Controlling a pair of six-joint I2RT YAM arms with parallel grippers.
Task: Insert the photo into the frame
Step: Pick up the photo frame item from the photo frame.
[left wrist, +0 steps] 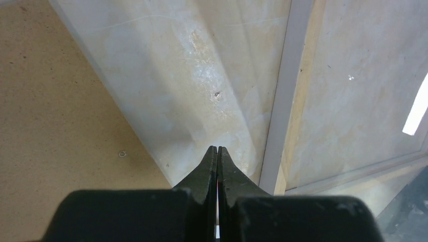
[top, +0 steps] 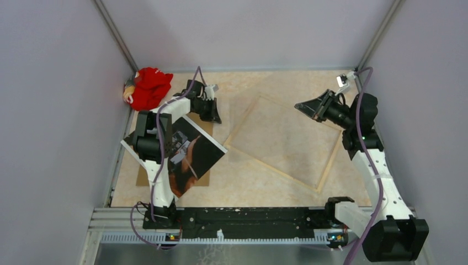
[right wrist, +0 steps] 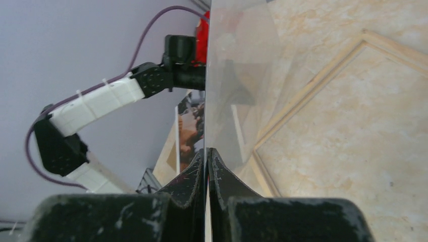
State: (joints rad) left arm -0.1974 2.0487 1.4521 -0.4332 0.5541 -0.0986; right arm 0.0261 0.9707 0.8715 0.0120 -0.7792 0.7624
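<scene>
The photo point(top: 193, 154) lies face up at the left, on the brown backing board point(top: 202, 180), partly under my left arm. The frame point(top: 330, 163) lies rear side up at centre right, with bare table showing inside it. Its bar shows in the left wrist view point(left wrist: 285, 101) and in the right wrist view point(right wrist: 303, 96). A clear pane point(right wrist: 237, 60) hangs above the frame's far left part. My right gripper point(top: 302, 106) is shut on one edge of the pane point(right wrist: 207, 150). My left gripper point(top: 215, 117) is shut at the opposite edge point(left wrist: 217, 148), apparently on the pane point(left wrist: 202, 60).
A red cloth point(top: 149, 87) lies in the far left corner. Grey walls close in the table on the left, the back and the right. The brown board fills the left of the left wrist view point(left wrist: 60, 101). A black rail runs along the near edge point(top: 248, 216).
</scene>
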